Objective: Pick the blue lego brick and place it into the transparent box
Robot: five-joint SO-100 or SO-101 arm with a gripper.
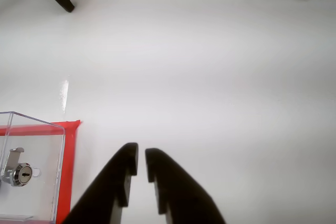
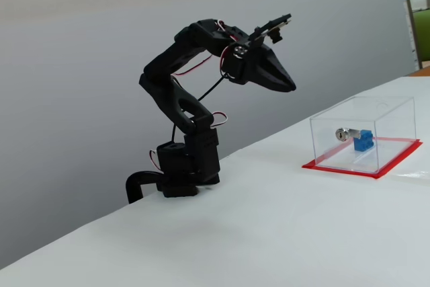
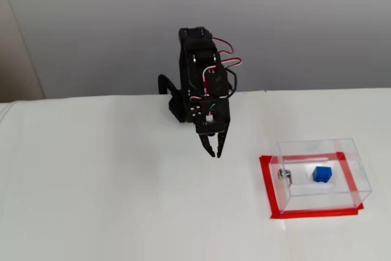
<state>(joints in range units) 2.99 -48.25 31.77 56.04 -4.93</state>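
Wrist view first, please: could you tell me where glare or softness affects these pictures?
Wrist view: a bright glare streak on the white table, far edge soft. A fixed view: even light, reflections on the clear acrylic box. The other fixed view: the small blue plastic brick stays legible inside.

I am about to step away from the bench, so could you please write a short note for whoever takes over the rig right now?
Pincer: empty, jaws nearly closed with a thin gap, raised above the table and clear of the box, as both fixed views show.
Blue lego brick: inside the transparent box, resting on its floor near the silver lock.
Transparent box: on its red base, to the right of the arm in both fixed views.
Done: the brick is in the box.
Left: nothing on the placing, as far as the views show; the arm could return to rest.
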